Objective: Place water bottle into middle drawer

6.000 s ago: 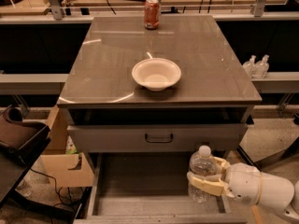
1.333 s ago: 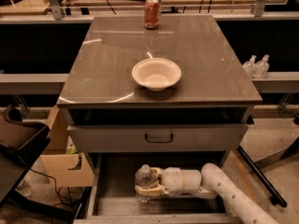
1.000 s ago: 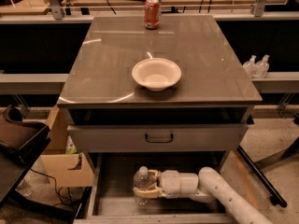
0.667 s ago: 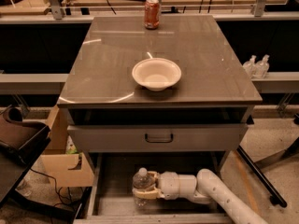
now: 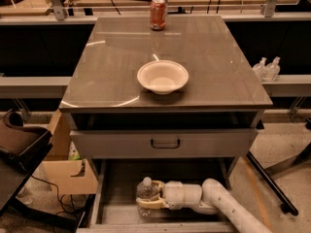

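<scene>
The water bottle (image 5: 145,192), clear with a white cap, stands upright inside the open middle drawer (image 5: 116,198), at its centre near the front. My gripper (image 5: 149,196) reaches in from the lower right and is shut on the bottle, its pale fingers wrapped around the bottle's body. The bottle's base looks close to the drawer floor; I cannot tell if it touches. The white arm (image 5: 228,212) runs off the bottom right of the view.
A white bowl (image 5: 163,76) and a red soda can (image 5: 157,13) sit on the cabinet top. A grey drawer front with a black handle (image 5: 165,143) is above the open drawer. Two tiny clear bottles (image 5: 266,68) stand at right. A cardboard box (image 5: 65,166) is at left.
The gripper has carried the bottle from the drawer's right side leftwards to the centre and lowered it into the drawer. In the last second it only settles slightly lower.
</scene>
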